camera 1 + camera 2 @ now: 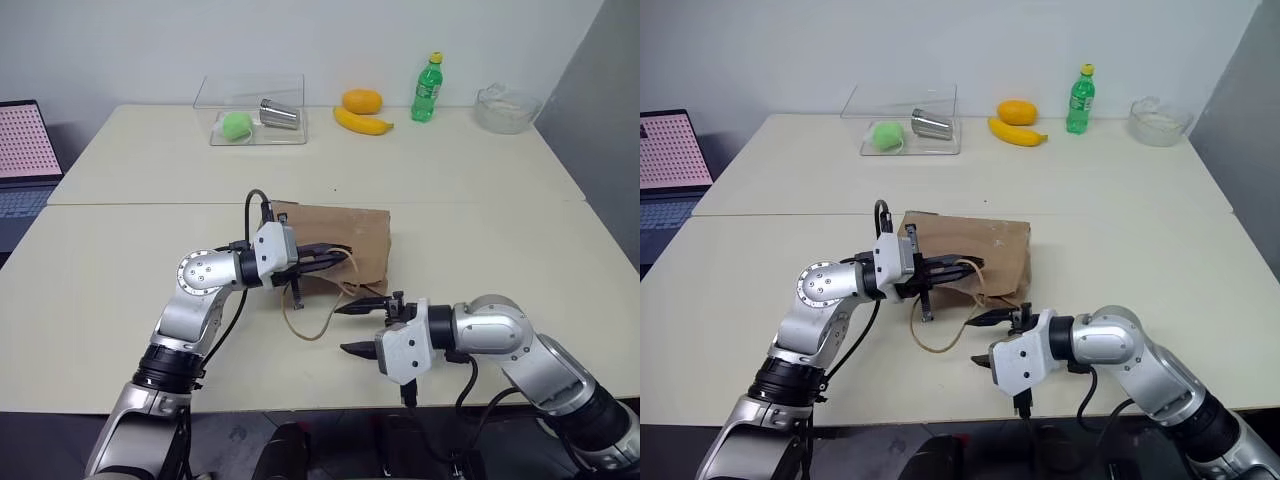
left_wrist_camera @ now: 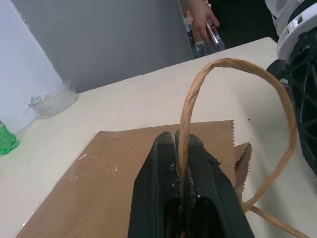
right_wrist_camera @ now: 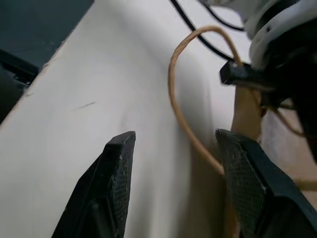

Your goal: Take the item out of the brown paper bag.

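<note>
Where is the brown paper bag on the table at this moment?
The brown paper bag lies flat at the middle of the near table, in front of the robot; the left gripper pinches one loop handle.

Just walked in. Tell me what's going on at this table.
A two-armed robot is working on a brown paper bag that lies flat on the table. Its left gripper is shut on one of the bag's tan loop handles. Its right gripper hangs open near the bag's mouth, beside the other loop handle, holding nothing. Nothing has come out of the bag yet.
</note>
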Tool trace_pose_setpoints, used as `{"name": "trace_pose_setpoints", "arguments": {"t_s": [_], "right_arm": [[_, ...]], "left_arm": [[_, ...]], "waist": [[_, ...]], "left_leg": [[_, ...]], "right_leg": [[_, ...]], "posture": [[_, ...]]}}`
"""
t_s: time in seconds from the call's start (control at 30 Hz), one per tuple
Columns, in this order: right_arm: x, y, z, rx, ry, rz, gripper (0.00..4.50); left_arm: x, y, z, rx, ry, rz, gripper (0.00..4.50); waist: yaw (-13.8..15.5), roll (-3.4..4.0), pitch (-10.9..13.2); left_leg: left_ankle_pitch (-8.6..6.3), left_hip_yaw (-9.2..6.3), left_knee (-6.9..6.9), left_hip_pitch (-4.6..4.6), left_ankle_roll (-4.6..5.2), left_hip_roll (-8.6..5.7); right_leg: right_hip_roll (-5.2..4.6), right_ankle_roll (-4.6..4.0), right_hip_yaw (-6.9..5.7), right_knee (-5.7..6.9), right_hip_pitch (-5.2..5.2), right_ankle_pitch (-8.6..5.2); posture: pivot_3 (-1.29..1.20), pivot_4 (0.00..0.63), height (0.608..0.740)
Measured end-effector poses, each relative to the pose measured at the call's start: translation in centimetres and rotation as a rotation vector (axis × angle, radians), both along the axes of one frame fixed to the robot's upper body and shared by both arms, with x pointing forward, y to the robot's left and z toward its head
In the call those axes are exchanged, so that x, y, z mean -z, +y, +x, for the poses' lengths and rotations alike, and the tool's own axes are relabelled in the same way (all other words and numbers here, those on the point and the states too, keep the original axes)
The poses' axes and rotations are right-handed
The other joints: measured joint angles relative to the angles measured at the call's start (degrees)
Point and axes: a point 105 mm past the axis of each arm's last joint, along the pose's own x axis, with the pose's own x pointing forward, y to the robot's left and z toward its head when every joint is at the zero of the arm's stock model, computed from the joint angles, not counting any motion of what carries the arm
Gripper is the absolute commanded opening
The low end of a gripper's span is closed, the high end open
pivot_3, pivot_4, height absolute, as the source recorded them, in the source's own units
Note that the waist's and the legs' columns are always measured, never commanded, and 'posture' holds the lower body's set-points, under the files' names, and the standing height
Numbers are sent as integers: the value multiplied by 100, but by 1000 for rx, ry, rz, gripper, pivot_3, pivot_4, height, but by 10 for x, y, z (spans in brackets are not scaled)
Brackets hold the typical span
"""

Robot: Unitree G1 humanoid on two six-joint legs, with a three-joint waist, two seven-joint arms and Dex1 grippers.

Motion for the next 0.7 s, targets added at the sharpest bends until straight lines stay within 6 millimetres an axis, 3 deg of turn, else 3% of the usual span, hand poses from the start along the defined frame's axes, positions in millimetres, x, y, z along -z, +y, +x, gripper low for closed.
{"name": "trace_pose_setpoints", "arguments": {"t_s": [0.33,0.43,0.6,0.63,0.7], "right_arm": [[26,9,26,27,-49,-95,2704],[26,11,30,26,-81,-103,2082],[22,19,32,10,-135,-94,262],[21,20,32,7,-138,-93,37],[21,20,32,2,-145,-93,37]], "left_arm": [[-5,-4,2,18,-19,1,35],[-5,-4,1,21,-19,4,0],[-5,-4,1,22,-19,3,0],[-5,-4,1,22,-19,4,0],[-4,-5,1,22,-19,4,0]], "waist": [[1,0,0],[0,0,0],[0,-1,0],[-1,0,0],[0,0,0]], "left_leg": [[0,0,2,-1,0,-1],[0,0,2,0,0,-1],[0,0,2,0,0,-1],[0,-1,2,0,0,-1],[0,-1,2,0,0,-1]], "right_leg": [[0,0,0,1,-1,0],[0,0,0,1,-1,0],[0,0,0,3,-1,0],[0,-1,0,3,-1,0],[0,-1,0,3,-1,0]], "posture": [[0,150,740],[0,150,740],[0,150,740],[0,150,740],[0,150,740]]}}
